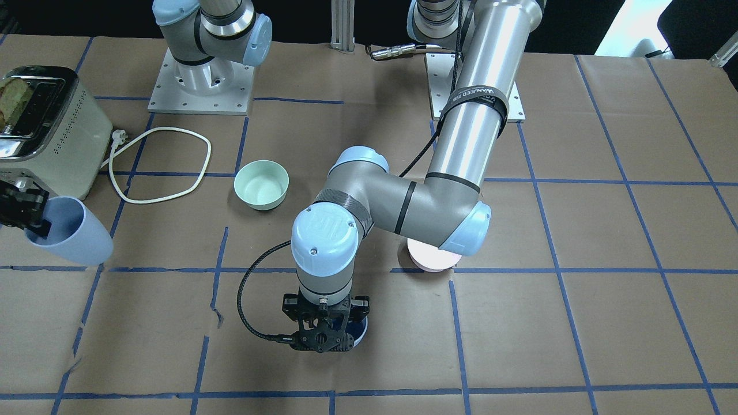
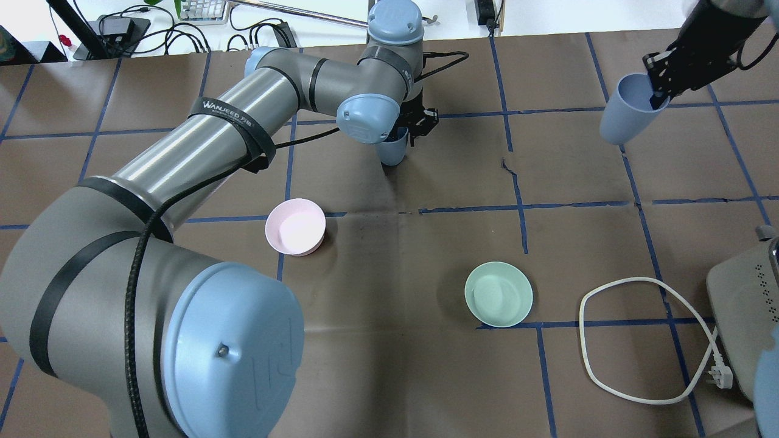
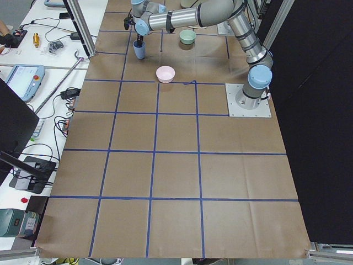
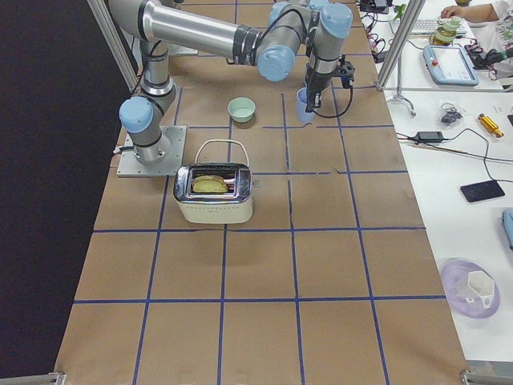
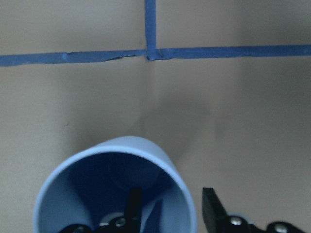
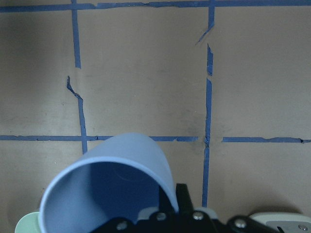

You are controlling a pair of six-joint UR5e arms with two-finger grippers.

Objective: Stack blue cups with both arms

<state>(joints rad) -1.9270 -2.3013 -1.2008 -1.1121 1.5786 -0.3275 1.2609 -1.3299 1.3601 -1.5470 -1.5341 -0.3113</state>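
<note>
tilted cup (image 2: 624, 115) pale blue | upright cup (image 2: 391, 154) pale blue | one bowl (image 2: 499, 295) mint green | other bowl (image 2: 295, 226) pale pink | table (image 2: 395, 365) brown, grid of blue tape | toaster (image 1: 75, 132) cream | cable (image 2: 633, 279) white

"WANJEED" in white, black strap (image 2: 234, 120), left arm (image 2: 176, 152)

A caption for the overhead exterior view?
Left gripper straddles the rim of one blue cup; right gripper holds the second cup aloft.

We list: one green bowl (image 2: 498, 294); one pink bowl (image 2: 295, 226); one toaster (image 4: 214, 207) holding toast (image 4: 210, 184); one looped white cord (image 2: 580, 316).
</note>
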